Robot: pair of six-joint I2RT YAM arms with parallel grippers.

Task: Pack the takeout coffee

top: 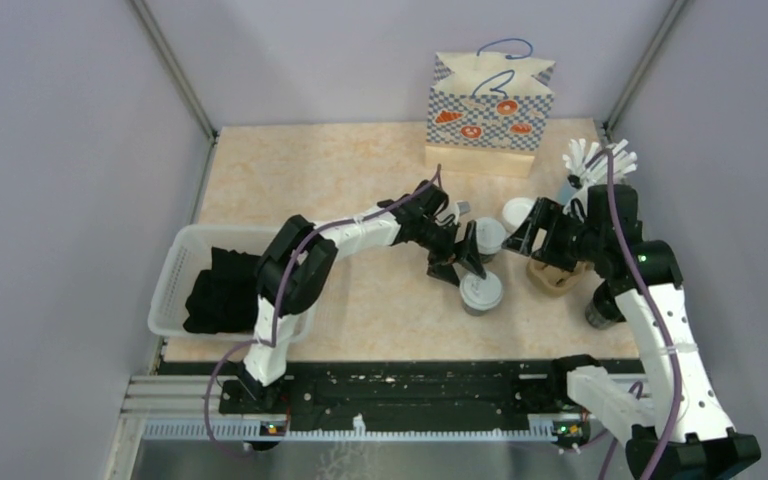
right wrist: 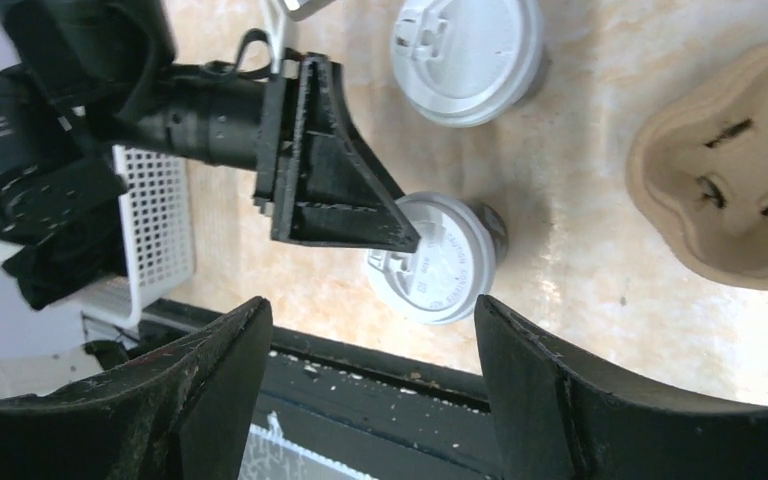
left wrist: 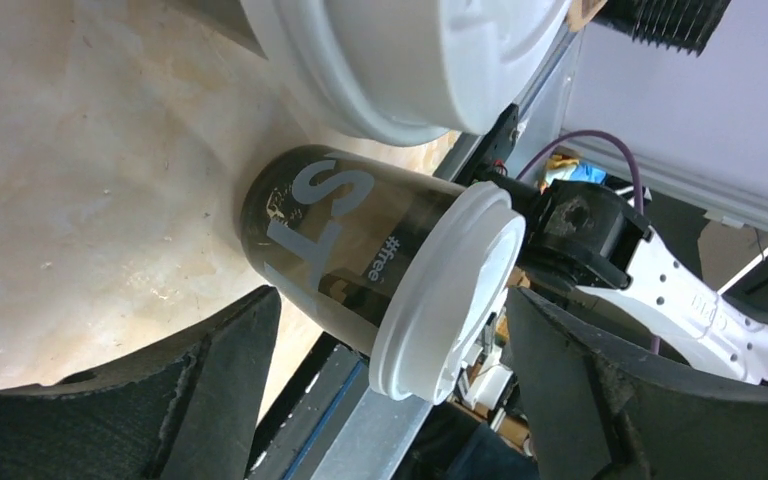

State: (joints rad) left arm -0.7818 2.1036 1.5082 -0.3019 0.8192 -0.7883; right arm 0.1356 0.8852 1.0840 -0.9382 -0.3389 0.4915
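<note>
Two takeout coffee cups with dark sides and pale lids stand mid-table: a near one [top: 481, 294] and a far one [top: 489, 237]. My left gripper [top: 460, 268] is low beside the near cup [left wrist: 360, 260], which lies between its open fingers [left wrist: 215, 380] with a gap on each side. The far cup's lid [left wrist: 410, 60] fills the top of the left wrist view. My right gripper [top: 532, 238] hovers open and empty [right wrist: 370, 320] above the table near the cardboard cup carrier [top: 557, 277]. The right wrist view shows both cups [right wrist: 432, 262] [right wrist: 467, 48] and the carrier [right wrist: 730, 180].
A patterned paper bag [top: 490, 110] stands at the back. A white basket [top: 175, 285] with black cloth sits at the left. At the right are a loose white lid [top: 517, 210], white cutlery [top: 600, 158] and a black cup [top: 600, 312].
</note>
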